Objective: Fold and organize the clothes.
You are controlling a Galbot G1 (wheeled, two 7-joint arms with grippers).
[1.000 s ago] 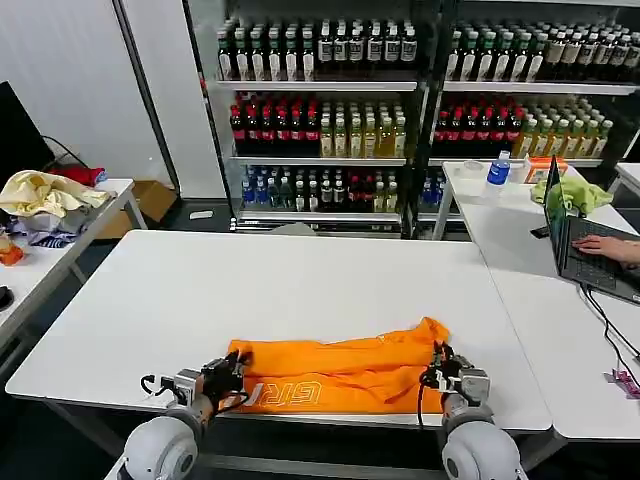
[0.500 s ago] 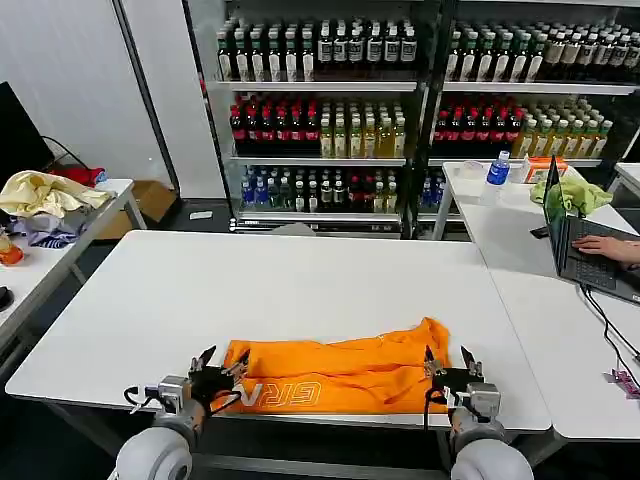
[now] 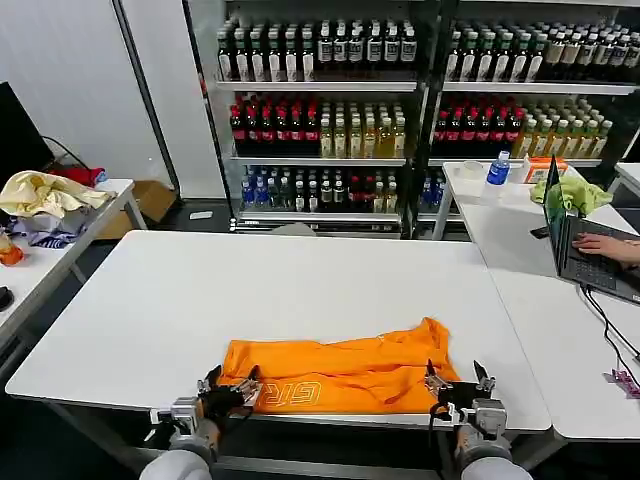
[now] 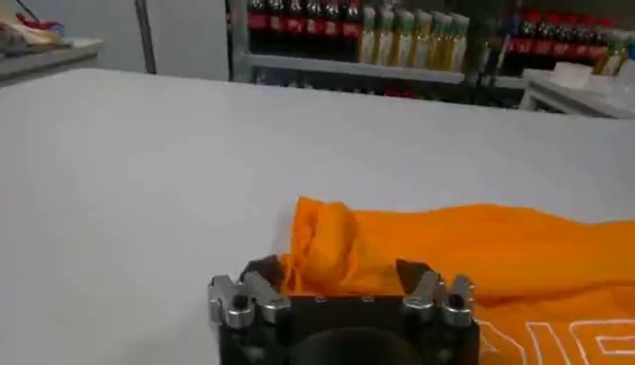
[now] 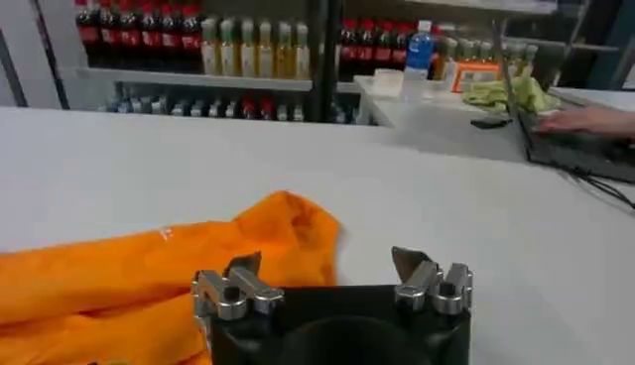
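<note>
The orange T-shirt (image 3: 340,375) is lying limp and light, likely sagging wherever pinched. The left gripper (image 3: 228,384) at its 9 o'clock end and the right gripper (image 3: 458,381) at 3 o'clock are both gaping, holding nothing; those end edges look the best holds.

The T-shirt (image 3: 345,373) is bright orange with large white lettering (near its front edge); the surface (image 3: 300,290) beneath is plain white throughout.

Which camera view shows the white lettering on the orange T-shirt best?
The head view: the white lettering on the orange T-shirt lies there along the shirt's near edge, several letters showing. The left wrist view catches a few letters at the picture's corner. The right wrist view shows plain orange fabric.
</note>
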